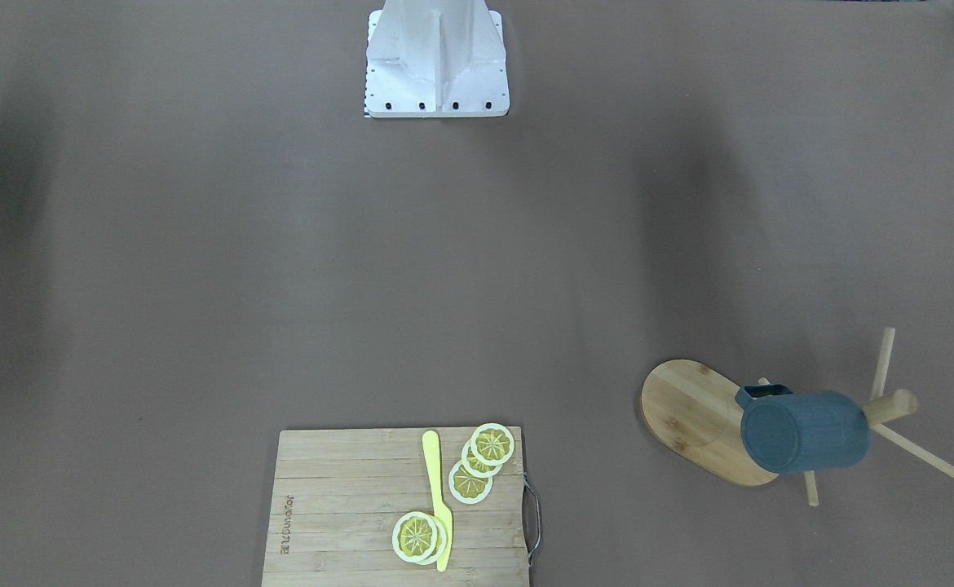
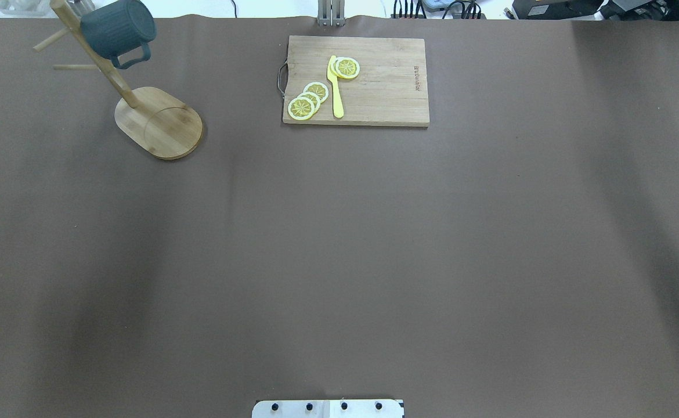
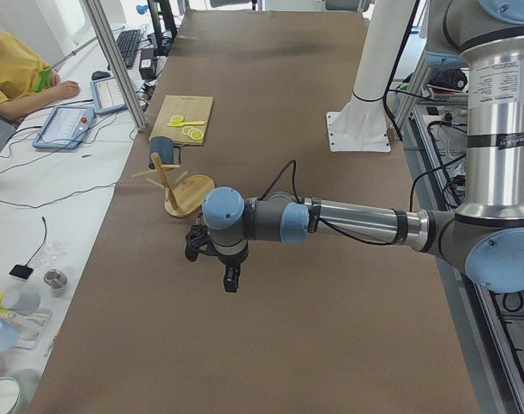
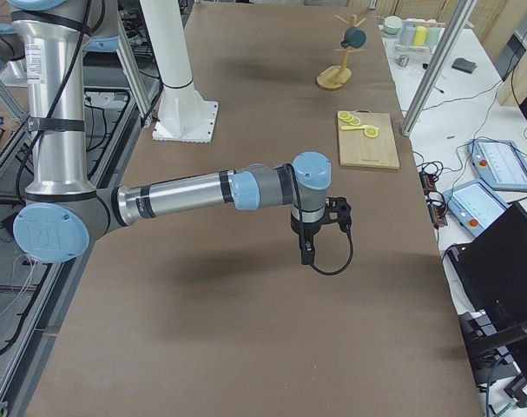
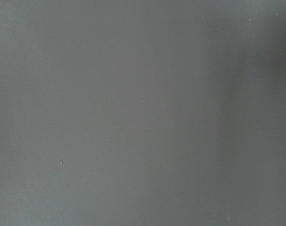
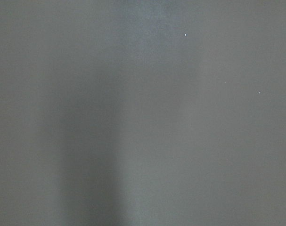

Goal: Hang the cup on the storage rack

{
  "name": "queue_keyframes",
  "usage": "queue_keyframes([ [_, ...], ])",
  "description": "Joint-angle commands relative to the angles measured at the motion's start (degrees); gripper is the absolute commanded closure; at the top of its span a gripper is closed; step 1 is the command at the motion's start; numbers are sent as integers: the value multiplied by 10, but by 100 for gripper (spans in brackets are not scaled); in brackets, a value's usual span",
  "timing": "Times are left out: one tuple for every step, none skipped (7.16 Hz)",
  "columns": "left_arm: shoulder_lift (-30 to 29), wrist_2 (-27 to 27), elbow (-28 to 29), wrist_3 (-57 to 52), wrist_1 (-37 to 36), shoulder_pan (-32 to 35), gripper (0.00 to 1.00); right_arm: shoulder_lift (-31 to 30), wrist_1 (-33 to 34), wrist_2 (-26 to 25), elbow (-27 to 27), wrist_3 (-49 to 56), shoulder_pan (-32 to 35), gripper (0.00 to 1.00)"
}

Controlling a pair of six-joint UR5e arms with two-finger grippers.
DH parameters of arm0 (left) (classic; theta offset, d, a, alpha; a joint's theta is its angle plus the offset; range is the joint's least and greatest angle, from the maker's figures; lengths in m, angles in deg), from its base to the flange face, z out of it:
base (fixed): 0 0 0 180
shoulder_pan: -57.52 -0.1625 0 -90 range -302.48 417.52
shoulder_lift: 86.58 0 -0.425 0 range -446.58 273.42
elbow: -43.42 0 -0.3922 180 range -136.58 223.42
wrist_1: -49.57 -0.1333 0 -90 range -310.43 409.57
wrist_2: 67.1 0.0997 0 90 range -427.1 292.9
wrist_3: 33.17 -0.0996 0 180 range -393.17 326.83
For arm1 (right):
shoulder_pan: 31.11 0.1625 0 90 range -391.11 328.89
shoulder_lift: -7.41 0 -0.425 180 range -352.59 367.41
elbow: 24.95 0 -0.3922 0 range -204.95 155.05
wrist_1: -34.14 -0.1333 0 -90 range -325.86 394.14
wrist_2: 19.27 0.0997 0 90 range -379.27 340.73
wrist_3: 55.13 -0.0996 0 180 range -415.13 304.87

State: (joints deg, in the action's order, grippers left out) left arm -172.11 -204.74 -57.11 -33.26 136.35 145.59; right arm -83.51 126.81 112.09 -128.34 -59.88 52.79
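The blue-grey cup (image 1: 803, 432) hangs by its handle on a peg of the wooden storage rack (image 1: 689, 416), tilted with its bottom facing outward. In the overhead view the cup (image 2: 118, 29) and rack (image 2: 159, 122) are at the far left corner. My left gripper (image 3: 231, 280) shows only in the exterior left view, held above the table nearer than the rack (image 3: 188, 194). My right gripper (image 4: 306, 252) shows only in the exterior right view, far from the cup (image 4: 355, 37). I cannot tell whether either gripper is open or shut. Both wrist views show only bare table.
A slatted cutting board (image 2: 386, 87) with lemon slices (image 2: 307, 101) and a yellow knife (image 2: 335, 87) lies at the far middle of the table. The robot base (image 1: 436, 57) stands at the near edge. An operator (image 3: 11, 73) sits beside the table.
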Motion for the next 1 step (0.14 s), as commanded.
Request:
queue_keyframes([
  [-1, 1, -1, -1, 3, 0, 2, 0, 0, 4, 0, 0, 0, 0],
])
